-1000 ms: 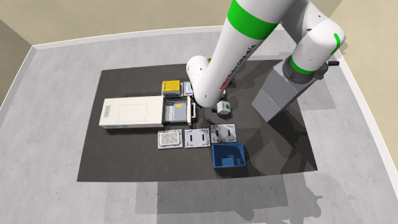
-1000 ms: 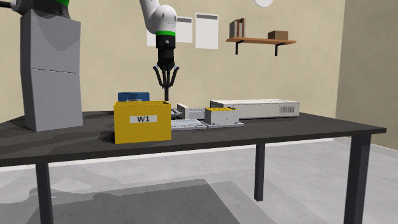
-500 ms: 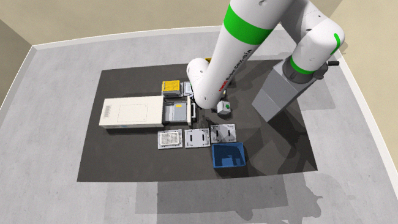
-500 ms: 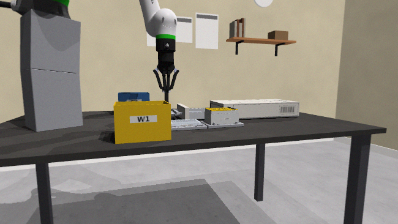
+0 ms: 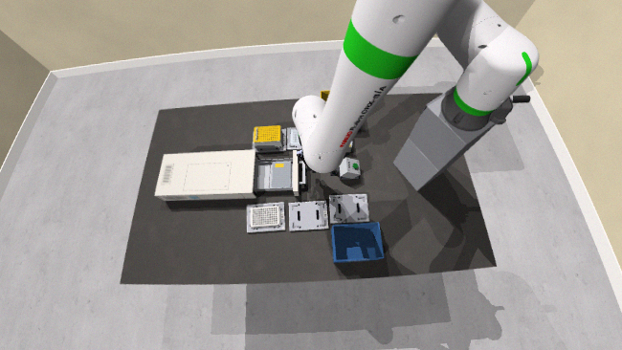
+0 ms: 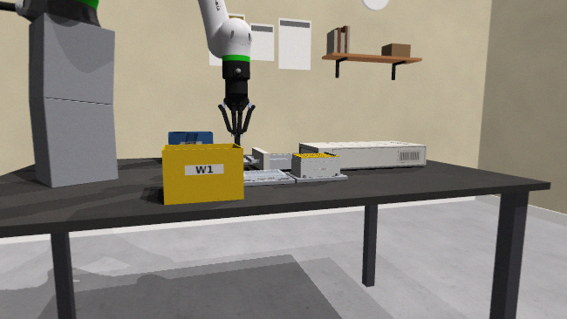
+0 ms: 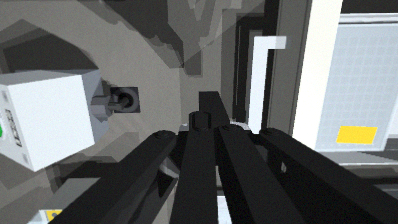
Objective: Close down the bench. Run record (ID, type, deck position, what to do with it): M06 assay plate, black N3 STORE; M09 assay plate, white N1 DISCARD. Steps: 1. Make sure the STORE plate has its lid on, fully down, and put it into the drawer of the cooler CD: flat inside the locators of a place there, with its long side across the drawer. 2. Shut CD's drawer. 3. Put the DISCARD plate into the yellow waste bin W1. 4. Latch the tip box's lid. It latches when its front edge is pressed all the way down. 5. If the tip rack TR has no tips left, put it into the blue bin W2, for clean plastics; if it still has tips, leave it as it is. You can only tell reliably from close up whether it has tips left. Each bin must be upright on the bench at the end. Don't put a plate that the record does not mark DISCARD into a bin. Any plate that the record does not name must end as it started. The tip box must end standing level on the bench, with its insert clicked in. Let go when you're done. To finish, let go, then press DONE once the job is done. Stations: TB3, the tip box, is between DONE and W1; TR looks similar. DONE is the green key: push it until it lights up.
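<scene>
- One large white six-joint arm with green bands (image 5: 368,72) reaches from its grey pedestal (image 5: 433,143) over the dark bench top (image 6: 392,183).
- The long white cooler cabinet (image 5: 206,174) lies on the bench with its drawer (image 5: 277,178) pulled out; inside lies a lidded plate with a yellow tag (image 7: 356,90) (its colour under the lid cannot be told).
- The yellow open-top waste bin marked W1 (image 6: 202,174) stands upright at the near edge in the exterior view.
- The blue open-top plastic bin (image 5: 357,242) stands upright, just beside the row of three deck positions.
- A grey tip box with a yellow insert (image 5: 267,138) sits beside the drawer, near the arm's wrist.
- A white assay plate with a dotted well grid (image 5: 265,216) rests on the deck position farthest from the blue bin; the two other grey deck nests (image 5: 308,215) are bare.
- The small white cube with the green key (image 5: 350,168) stands near the drawer's front, apart from it.
- The black two-finger gripper (image 6: 237,139) hangs fingers-down just outside the drawer front (image 7: 262,80), jaws pressed together with nothing between them.
</scene>
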Controlling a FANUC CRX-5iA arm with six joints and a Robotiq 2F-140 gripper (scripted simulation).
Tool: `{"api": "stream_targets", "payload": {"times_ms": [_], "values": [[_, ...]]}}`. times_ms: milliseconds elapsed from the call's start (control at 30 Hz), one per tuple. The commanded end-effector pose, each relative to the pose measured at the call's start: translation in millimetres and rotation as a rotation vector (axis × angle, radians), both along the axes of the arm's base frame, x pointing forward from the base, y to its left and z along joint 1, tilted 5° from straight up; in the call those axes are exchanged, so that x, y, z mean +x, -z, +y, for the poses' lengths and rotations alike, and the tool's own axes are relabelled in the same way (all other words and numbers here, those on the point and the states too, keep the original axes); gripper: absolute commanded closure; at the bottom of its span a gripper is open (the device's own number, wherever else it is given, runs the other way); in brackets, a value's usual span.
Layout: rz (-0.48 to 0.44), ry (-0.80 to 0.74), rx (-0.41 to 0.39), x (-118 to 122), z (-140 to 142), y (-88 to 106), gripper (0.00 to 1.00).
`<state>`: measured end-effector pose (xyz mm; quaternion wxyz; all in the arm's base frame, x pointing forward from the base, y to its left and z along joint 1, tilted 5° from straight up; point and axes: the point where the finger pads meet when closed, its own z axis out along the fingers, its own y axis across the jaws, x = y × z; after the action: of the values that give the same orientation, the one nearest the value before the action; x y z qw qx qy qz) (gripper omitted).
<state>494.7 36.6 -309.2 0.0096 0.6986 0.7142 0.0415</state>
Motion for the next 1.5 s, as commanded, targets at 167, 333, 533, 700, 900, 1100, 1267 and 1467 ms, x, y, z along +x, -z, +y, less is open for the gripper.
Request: {"api": "stream_targets", "payload": {"times_ms": [167, 333, 533, 700, 900, 1100, 1267, 1467], "values": [[-0.002, 0.0, 0.0, 1.6, 0.5, 8.4, 0.9], [-0.002, 0.0, 0.0, 2.1, 0.9, 15.0, 0.9], [-0.002, 0.0, 0.0, 2.6, 1.2, 21.6, 0.9], [-0.002, 0.0, 0.0, 3.0, 1.4, 27.0, 0.9], [-0.002, 0.0, 0.0, 3.5, 1.8, 34.9, 0.9], [-0.002, 0.0, 0.0, 4.0, 2.1, 41.6, 0.9], [-0.002, 0.0, 0.0, 4.4, 2.3, 46.9, 0.9], [-0.002, 0.0, 0.0, 5.0, 2.7, 54.8, 0.9]]}}
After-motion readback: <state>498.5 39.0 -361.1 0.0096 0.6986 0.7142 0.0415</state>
